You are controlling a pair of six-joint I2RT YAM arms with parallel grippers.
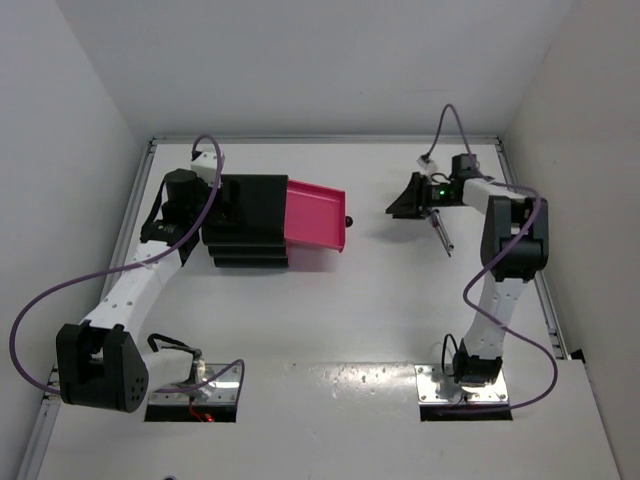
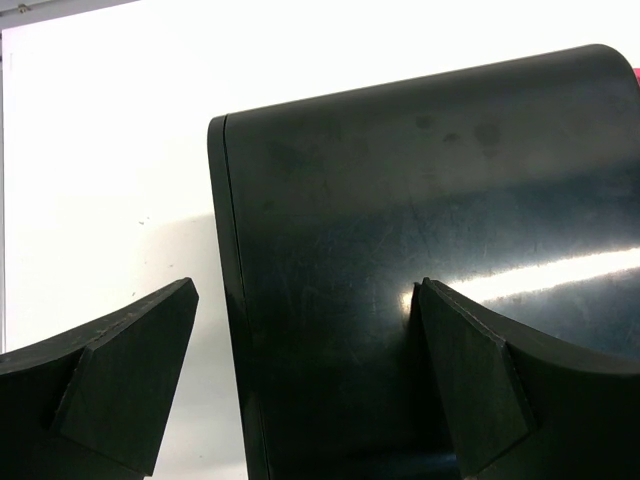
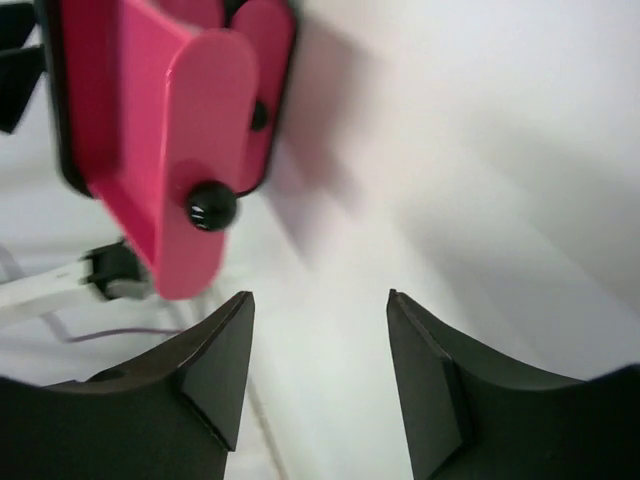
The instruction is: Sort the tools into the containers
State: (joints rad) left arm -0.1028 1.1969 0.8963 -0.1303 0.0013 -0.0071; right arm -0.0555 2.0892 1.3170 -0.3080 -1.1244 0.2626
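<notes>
1 cabinet (image 1: pixel 255 205), 1 drawer (image 1: pixel 315 212) (pink, out), 1 rod (image 1: pixel 441 236); left end effector (image 2: pixel 305 287), right end effector (image 3: pixel 318 296) both spread

Top camera overhead, far; wrist cameras low, both facing cabinet (image 1: pixel 248 200).

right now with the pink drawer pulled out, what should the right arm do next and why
Probably bring the right gripper down onto the thin metal rod to grasp it. Its jaws are open and empty, the pink drawer already stands pulled out, and the rod lies on the table right beside that wrist.
</notes>
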